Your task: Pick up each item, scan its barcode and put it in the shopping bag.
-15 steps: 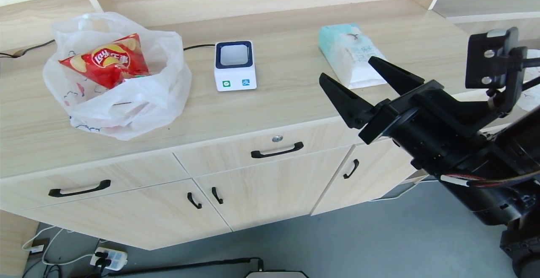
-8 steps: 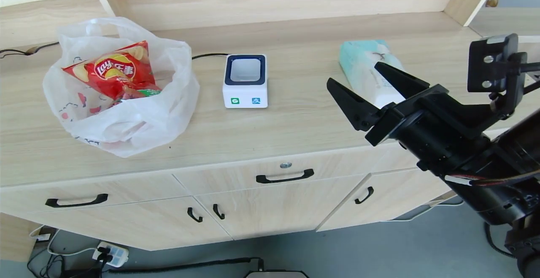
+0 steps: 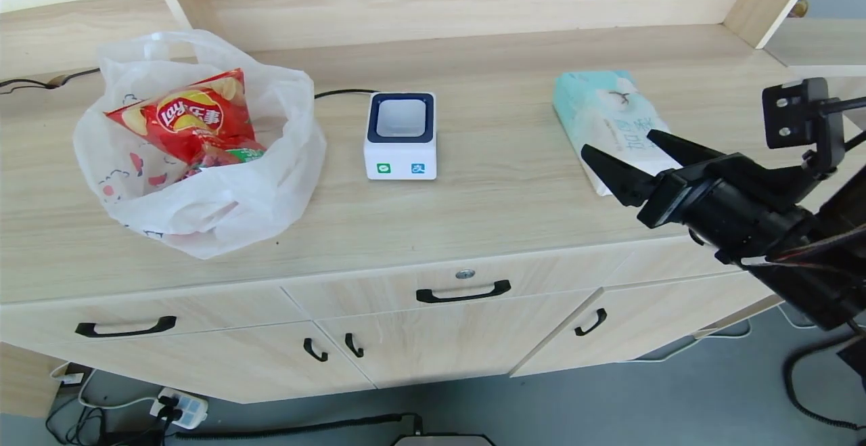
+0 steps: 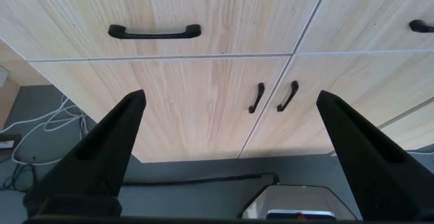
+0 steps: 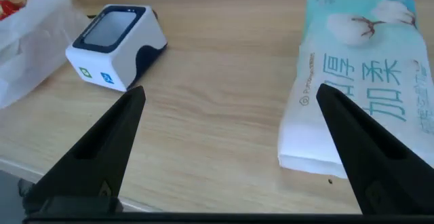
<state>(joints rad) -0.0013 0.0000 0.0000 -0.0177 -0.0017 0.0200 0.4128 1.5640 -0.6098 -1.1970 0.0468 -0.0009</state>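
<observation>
r gripper (image 3: 617, 143): jaws spread wide, empty. hovers at near right of counter (image 3: 487, 209), tips over near end of tissue pack (image 3: 602, 111); contact w/ pack can't tell. tissue pack lies flat on right side of counter, long axis running near to far, well apart from scanner (image 3: 400, 136). scanner at centre, window up, cable going off to far left. shopping bag (image 3: 223, 202) on left, mouth open, chip bag (image 3: 193, 118) inside, leaning. l gripper (image 4: 230, 96): jaws wide, empty, facing cabinet doors (image 4: 203, 108) below counter.
</observation>
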